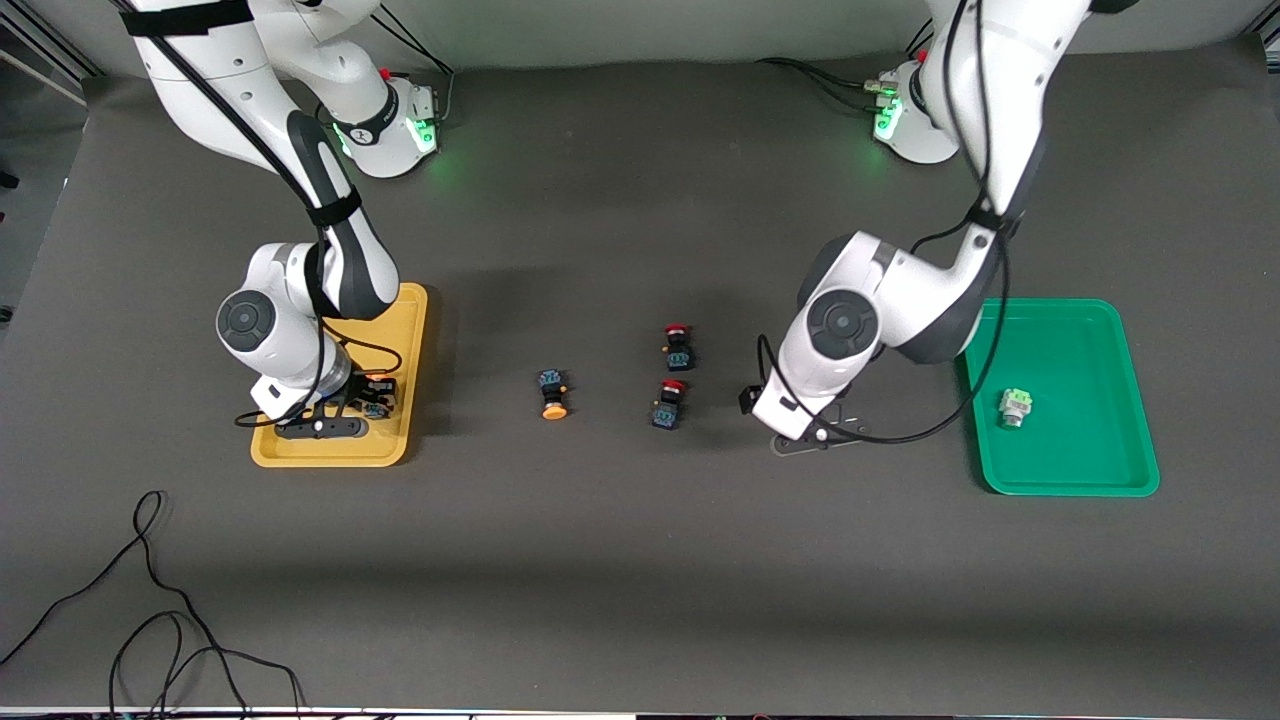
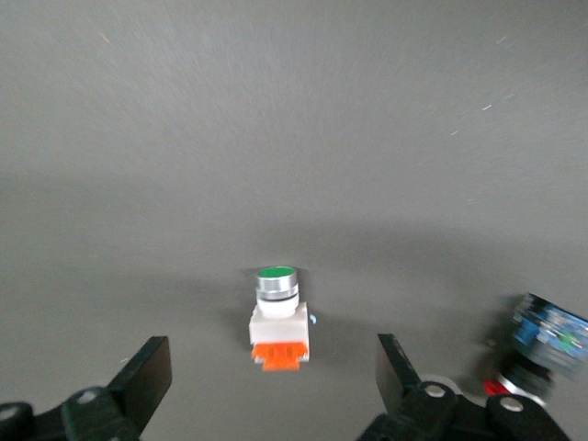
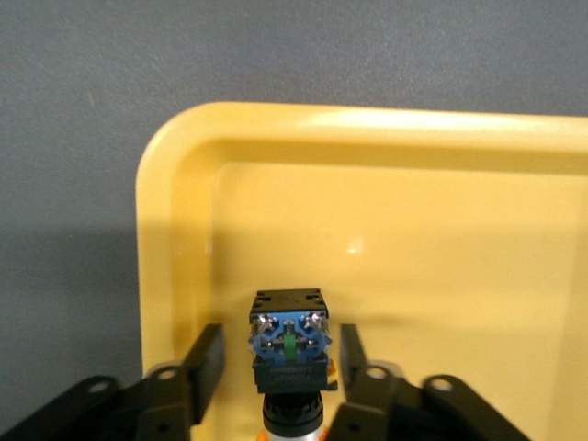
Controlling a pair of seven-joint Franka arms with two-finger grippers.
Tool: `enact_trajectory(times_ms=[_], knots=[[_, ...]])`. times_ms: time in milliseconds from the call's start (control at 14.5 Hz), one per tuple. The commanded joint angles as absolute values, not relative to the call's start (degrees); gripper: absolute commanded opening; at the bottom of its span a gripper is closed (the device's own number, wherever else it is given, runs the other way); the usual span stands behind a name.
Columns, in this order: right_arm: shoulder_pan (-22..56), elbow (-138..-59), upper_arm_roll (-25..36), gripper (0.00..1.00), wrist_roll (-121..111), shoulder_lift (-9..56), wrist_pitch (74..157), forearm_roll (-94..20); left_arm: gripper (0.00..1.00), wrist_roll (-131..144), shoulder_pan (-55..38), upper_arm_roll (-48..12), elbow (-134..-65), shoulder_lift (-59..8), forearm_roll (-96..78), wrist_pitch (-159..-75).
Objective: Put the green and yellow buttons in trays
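My right gripper (image 1: 362, 405) is low in the yellow tray (image 1: 330, 455). Its fingers (image 3: 209, 354) stand open on either side of a black-blue button (image 3: 288, 340) with an orange-yellow cap that lies on the tray floor (image 3: 386, 239). My left gripper (image 1: 808, 436) is open over the mat between the red switches and the green tray (image 1: 1075, 475). A white button (image 2: 278, 317) with a green cap and orange base lies on its side below it, between the fingers (image 2: 147, 377); the arm hides it in the front view. Another white-green button (image 1: 1014, 405) lies in the green tray. A second orange-yellow button (image 1: 552, 394) lies mid-table.
Two red-capped black-blue switches (image 1: 678, 345) (image 1: 668, 403) lie mid-table, between the orange-yellow button and my left gripper; one shows in the left wrist view (image 2: 542, 344). Black cables (image 1: 150, 600) lie near the front edge at the right arm's end.
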State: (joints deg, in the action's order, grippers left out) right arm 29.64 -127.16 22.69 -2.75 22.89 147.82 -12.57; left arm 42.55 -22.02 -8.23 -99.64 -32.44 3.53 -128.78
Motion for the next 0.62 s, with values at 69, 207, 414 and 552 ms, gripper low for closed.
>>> enact_trajectory(times_ms=[69,207,414,552], knots=[[31.37,-125.25,22.76,1.00,-0.38,16.37,138.37,-14.41,0.98,44.65,-23.29,-7.12,-100.55,-35.15,3.52,-131.39],[34.35,-122.45,22.76,1.00,5.94,14.68,133.35,-14.41,0.98,45.43,-23.47,-7.12,-100.63,-36.47,3.52,-131.75],[40.85,-117.96,22.68,1.00,17.28,16.08,131.66,-14.41,0.95,46.49,-24.34,-7.12,-101.42,-37.18,3.52,-131.75],[45.16,-113.93,22.59,1.00,23.61,19.32,131.66,-14.41,0.84,46.49,-24.43,-7.12,-101.77,-37.09,3.52,-131.14]])
